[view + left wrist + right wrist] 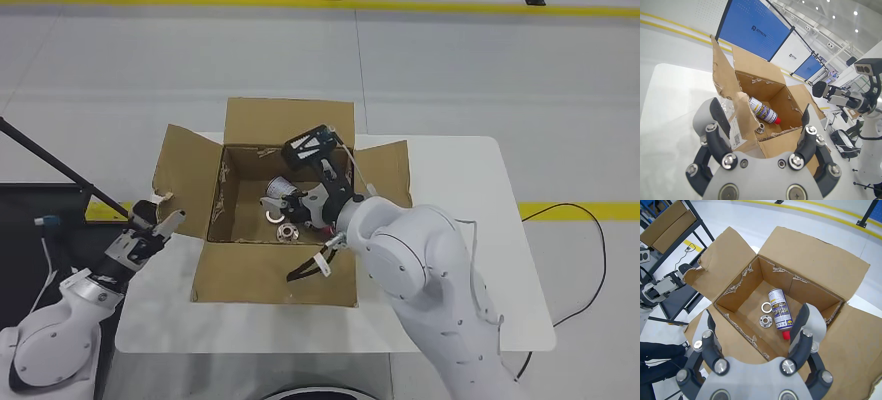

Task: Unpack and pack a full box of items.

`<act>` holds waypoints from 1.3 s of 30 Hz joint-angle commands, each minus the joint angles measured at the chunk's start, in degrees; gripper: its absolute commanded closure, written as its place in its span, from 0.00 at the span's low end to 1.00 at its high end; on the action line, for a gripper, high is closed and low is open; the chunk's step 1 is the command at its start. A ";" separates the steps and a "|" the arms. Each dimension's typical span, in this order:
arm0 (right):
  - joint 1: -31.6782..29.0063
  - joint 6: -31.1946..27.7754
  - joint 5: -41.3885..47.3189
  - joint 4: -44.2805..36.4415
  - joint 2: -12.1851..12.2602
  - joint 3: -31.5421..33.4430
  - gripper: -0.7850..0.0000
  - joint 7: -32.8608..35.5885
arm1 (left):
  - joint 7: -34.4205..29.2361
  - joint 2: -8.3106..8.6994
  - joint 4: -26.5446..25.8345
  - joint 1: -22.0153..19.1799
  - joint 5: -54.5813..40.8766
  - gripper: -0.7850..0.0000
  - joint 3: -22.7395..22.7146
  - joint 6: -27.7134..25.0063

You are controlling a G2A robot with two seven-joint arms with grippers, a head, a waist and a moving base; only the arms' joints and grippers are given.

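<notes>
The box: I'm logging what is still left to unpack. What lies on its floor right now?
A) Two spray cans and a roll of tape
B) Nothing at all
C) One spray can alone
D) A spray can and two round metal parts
D: the right wrist view looks down into the box and shows a spray can lying on its side, with a flat ring and a flanged disc beside it.

Matt corrugated cardboard, rough at the torn edges, for the box (810,262); glossy printed metal for the spray can (779,311), red plastic for its cap (785,334); bright smooth metal for flange (768,322) and ring (762,307).
</notes>
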 commanded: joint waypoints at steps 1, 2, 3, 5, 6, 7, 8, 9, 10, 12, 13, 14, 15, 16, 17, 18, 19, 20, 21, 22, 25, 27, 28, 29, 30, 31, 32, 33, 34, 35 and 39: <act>-0.01 0.00 -0.01 -0.02 0.00 0.00 0.00 0.00 | -0.03 0.04 -0.07 -0.13 0.34 0.00 0.74 0.31; -0.01 0.00 -0.01 -0.02 0.00 0.00 0.00 0.00 | -0.11 0.07 -0.06 -0.15 0.57 0.00 1.05 0.48; -0.01 0.00 -0.01 -0.02 0.00 0.00 0.00 0.00 | -0.10 0.08 -0.09 -0.19 0.73 0.00 1.27 0.57; -0.01 0.00 -0.01 -0.02 0.00 0.00 0.00 0.00 | -0.11 0.13 -0.20 -0.32 1.17 0.00 2.08 0.88; -0.01 0.00 -0.01 -0.02 0.00 0.00 0.00 0.00 | -0.15 0.14 -0.26 -0.38 1.27 0.00 2.32 0.93; -0.99 -0.16 0.68 -0.66 0.09 0.67 0.00 -1.80 | -0.16 0.17 -0.40 -0.49 1.44 0.00 2.74 1.13; -1.50 -0.37 1.16 -1.31 0.16 1.20 0.00 -2.35 | -0.18 0.19 -0.52 -0.57 1.51 0.00 2.94 1.18; -2.50 -0.87 2.25 -2.89 0.35 2.51 0.00 -2.98 | -0.22 0.22 -0.77 -0.69 1.69 0.00 3.31 1.25; -3.23 -1.21 2.94 -4.19 0.52 3.61 0.00 -3.27 | -0.25 0.25 -0.96 -0.74 1.81 0.00 3.55 1.29; -4.44 -1.76 4.69 -6.24 0.78 5.62 0.00 -3.57 | -0.32 0.30 -1.37 -0.83 1.87 0.00 3.96 1.26; -5.34 -1.79 5.99 -7.77 0.98 7.52 0.00 -4.25 | -0.30 0.33 -1.70 -0.90 1.91 0.00 4.26 1.12; -6.03 -1.60 6.64 -8.70 1.13 9.00 0.00 -4.86 | -0.35 0.36 -1.90 -0.91 1.89 0.00 4.52 1.01; -6.46 -1.37 7.01 -9.33 1.23 10.02 0.00 -5.28 | -0.38 0.38 -2.05 -0.93 1.88 0.00 4.69 0.96; -7.28 -1.07 8.50 -10.45 1.41 12.03 0.00 -5.76 | -0.51 0.42 -2.30 -1.02 2.04 0.00 5.06 0.88; -7.72 -0.91 9.77 -11.15 1.56 13.84 0.00 -5.87 | -0.57 0.44 -2.38 -1.11 2.12 0.00 5.41 0.93; -8.11 -0.71 11.22 -11.72 1.71 15.79 0.00 -6.07 | -0.73 0.47 -2.35 -1.22 2.19 0.00 5.90 0.90; -8.50 -0.66 12.68 -12.04 1.87 17.69 0.00 -6.01 | -0.98 0.49 -2.21 -1.40 2.12 0.00 6.45 0.94; -8.84 -0.49 13.81 -12.13 2.05 19.68 0.00 -5.90 | -1.29 0.53 -2.07 -1.69 2.14 0.00 6.98 0.93; -9.03 -0.20 14.38 -12.13 2.16 21.07 0.00 -6.08 | -1.50 0.55 -1.97 -1.89 2.09 0.00 7.36 0.86; -9.41 0.31 15.88 -11.70 2.37 23.59 0.00 -6.31 | -1.89 0.60 -1.67 -2.34 1.76 0.00 8.10 0.78; -9.81 1.15 20.34 -8.89 2.84 28.90 0.00 -5.91 | -2.99 0.71 -0.70 -3.52 0.62 0.00 9.56 0.81; -9.63 1.40 22.71 -6.47 3.16 31.52 0.00 -4.61 | -3.64 0.79 -0.21 -4.26 0.40 0.00 10.22 0.94; -9.30 1.25 24.53 -4.51 3.42 33.39 0.00 -3.86 | -4.08 0.85 0.11 -4.80 0.31 0.00 10.64 1.06; -9.25 1.26 25.45 -3.07 3.62 34.57 0.00 -3.48 | -4.30 0.90 0.37 -5.16 0.24 0.00 10.92 1.18; -9.27 1.28 25.98 -2.21 3.74 35.18 0.00 -3.15 | -4.45 0.93 0.51 -5.39 0.24 0.00 11.10 1.26; -9.21 1.30 27.08 -0.84 3.93 36.00 0.00 -2.33 | -4.70 0.98 0.70 -5.71 0.27 0.00 11.35 1.37; -9.00 1.42 27.90 0.70 4.15 36.96 0.00 -1.44 | -4.93 1.02 0.88 -6.02 0.28 0.00 11.61 1.48; -8.66 2.08 28.04 2.44 4.39 37.87 0.00 -0.57 | -5.09 1.06 1.10 -6.30 0.25 0.00 11.83 1.69; -8.07 2.69 28.86 4.12 4.59 38.62 0.00 0.21 | -5.29 1.10 1.33 -6.59 0.18 0.00 12.07 1.95; -7.38 2.67 30.07 6.23 4.85 39.48 0.00 0.94 | -5.79 1.16 1.68 -6.97 -0.07 0.00 12.41 2.29; -5.76 2.27 32.46 12.12 5.59 40.47 0.00 4.29 | -6.88 1.34 2.75 -8.08 -0.58 0.00 13.09 2.98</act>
